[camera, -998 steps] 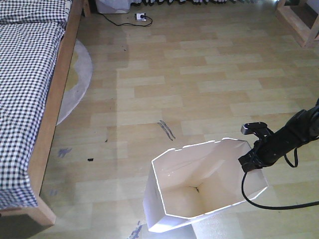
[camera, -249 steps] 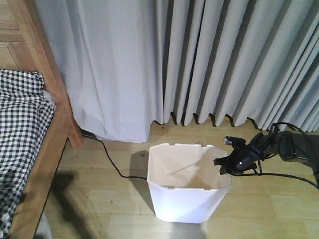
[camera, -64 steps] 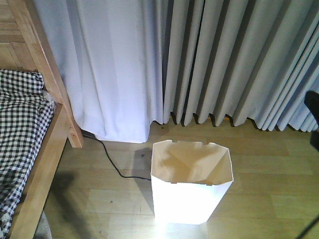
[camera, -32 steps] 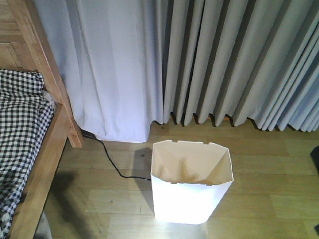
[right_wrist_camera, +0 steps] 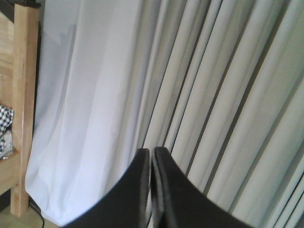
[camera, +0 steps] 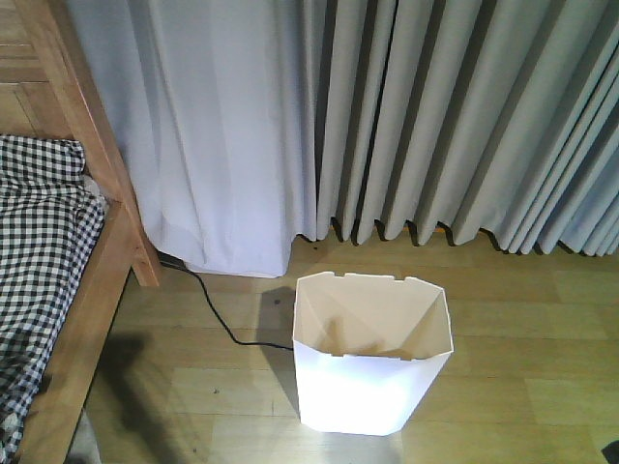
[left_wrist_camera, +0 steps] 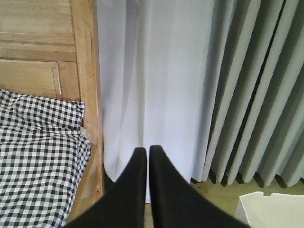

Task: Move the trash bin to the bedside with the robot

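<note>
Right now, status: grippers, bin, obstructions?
Left gripper shut, empty. Right gripper shut, empty. Trash bin upright on floor near bed frame. Black cable beside it.

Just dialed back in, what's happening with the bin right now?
Nothing is handling it. The trash bin stands upright on the wooden floor in front of the curtains, a little right of the bed frame. Both the left end effector and the right end effector are shut, holding nothing.
</note>
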Motion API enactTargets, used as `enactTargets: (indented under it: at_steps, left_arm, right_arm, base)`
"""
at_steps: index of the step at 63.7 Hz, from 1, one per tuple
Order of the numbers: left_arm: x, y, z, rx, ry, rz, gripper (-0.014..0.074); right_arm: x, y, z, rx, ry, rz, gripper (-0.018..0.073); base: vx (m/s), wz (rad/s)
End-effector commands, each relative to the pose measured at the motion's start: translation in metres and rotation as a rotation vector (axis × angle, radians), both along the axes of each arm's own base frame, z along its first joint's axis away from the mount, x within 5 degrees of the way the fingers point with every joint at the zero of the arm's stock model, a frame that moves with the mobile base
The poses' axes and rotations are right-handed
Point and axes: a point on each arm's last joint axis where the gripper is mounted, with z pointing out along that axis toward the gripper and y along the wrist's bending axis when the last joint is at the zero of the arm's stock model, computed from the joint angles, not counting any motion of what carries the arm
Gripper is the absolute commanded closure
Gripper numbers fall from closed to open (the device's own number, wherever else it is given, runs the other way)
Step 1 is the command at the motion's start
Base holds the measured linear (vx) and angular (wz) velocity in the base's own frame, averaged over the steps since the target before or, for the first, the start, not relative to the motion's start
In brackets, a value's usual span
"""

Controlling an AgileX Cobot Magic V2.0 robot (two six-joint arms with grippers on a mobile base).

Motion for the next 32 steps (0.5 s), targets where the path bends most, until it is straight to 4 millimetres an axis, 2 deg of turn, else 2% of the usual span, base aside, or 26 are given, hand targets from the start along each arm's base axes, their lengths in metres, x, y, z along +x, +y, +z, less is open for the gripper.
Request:
enactTargets:
  at_steps: [1, 32]
  left_arm:
    - [0.0004, 0.0002, 0.0030, -0.010, -0.072, 0.005, 0.0602]
    - [0.0004, 0.0002, 0.0030, -0.010, -0.072, 0.005, 0.0602]
  right_arm:
    - [-0.0002, -0.0026, 0.0135, 0.048, -0.068, -0.031, 0.0569]
    - [0.0006, -0.0070, 0.0154, 0.057, -0.087, -0.079, 0.0568]
  base:
    - [0.00, 0.00]
    - [0.00, 0.00]
